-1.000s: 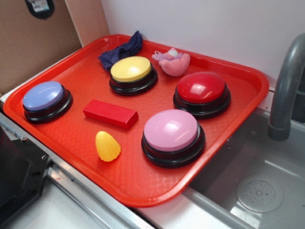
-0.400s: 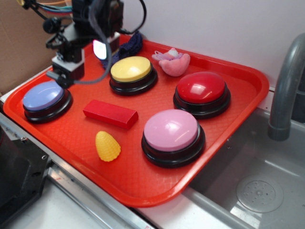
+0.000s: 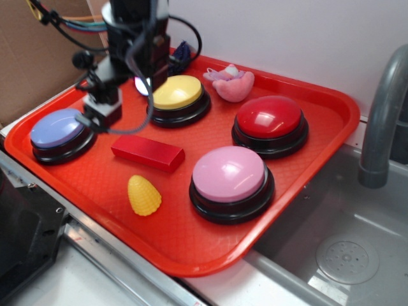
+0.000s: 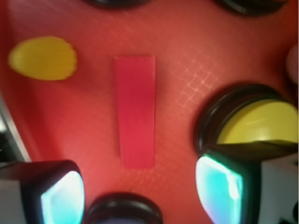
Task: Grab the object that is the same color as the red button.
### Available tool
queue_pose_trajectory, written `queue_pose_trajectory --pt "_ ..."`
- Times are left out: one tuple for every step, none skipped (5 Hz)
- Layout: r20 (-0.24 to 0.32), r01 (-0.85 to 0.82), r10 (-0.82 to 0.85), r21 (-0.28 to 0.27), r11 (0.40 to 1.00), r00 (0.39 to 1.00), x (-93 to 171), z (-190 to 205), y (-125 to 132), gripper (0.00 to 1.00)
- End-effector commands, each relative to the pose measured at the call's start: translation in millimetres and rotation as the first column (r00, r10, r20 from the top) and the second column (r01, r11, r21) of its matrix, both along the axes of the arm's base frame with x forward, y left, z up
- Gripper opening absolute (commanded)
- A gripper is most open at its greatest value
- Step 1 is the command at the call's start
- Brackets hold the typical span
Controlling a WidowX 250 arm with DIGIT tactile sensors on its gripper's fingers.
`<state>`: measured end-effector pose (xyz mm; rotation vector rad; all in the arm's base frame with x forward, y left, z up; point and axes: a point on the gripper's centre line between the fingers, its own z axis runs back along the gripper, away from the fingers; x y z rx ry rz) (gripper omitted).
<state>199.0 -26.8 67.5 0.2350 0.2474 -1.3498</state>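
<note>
The red block (image 3: pixel 148 152) lies flat on the red tray (image 3: pixel 191 248), between the blue button (image 3: pixel 58 127) and the pink button (image 3: pixel 228 173). The glossy red button (image 3: pixel 269 117) stands at the tray's right. My gripper (image 3: pixel 124 95) hangs open above the tray just behind the block, between the blue and yellow (image 3: pixel 175 92) buttons. In the wrist view the block (image 4: pixel 135 112) lies lengthwise just ahead of the open gripper (image 4: pixel 140 193), with nothing between its fingers (image 4: pixel 63 198).
A yellow cone toy (image 3: pixel 144 195) lies in front of the block. A pink plush (image 3: pixel 231 83) and a dark blue cloth (image 3: pixel 180 56) lie at the tray's back. A sink (image 3: pixel 344 255) with a grey faucet (image 3: pixel 382 115) is to the right.
The arm came into view from the upper left, then moved right and closer to the block. The things on the tray have not moved.
</note>
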Motion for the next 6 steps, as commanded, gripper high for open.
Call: queue_pose_trajectory --pt "-0.046 -0.037 0.035 -0.033 0.999 0.998 -8.8 -47.5 -10.6 1.00" --pt "-0.028 -0.042 0.042 -0.028 0.999 0.999 -2.5 -50.7 -12.0 1.00" --pt "-0.015 -0.066 0.065 -0.041 0.997 0.998 -0.9 -49.7 -10.8 0.08" --pt "-0.004 -0.072 0.072 -0.065 0.995 0.997 -4.5 -43.4 -8.6 0.00" --pt "0.006 -0.076 0.077 -0.046 0.996 0.997 -6.6 -31.3 -8.1 0.00" --pt "0.056 -0.229 0.231 -0.046 0.972 0.971 -12.3 7.2 -12.3 0.00"
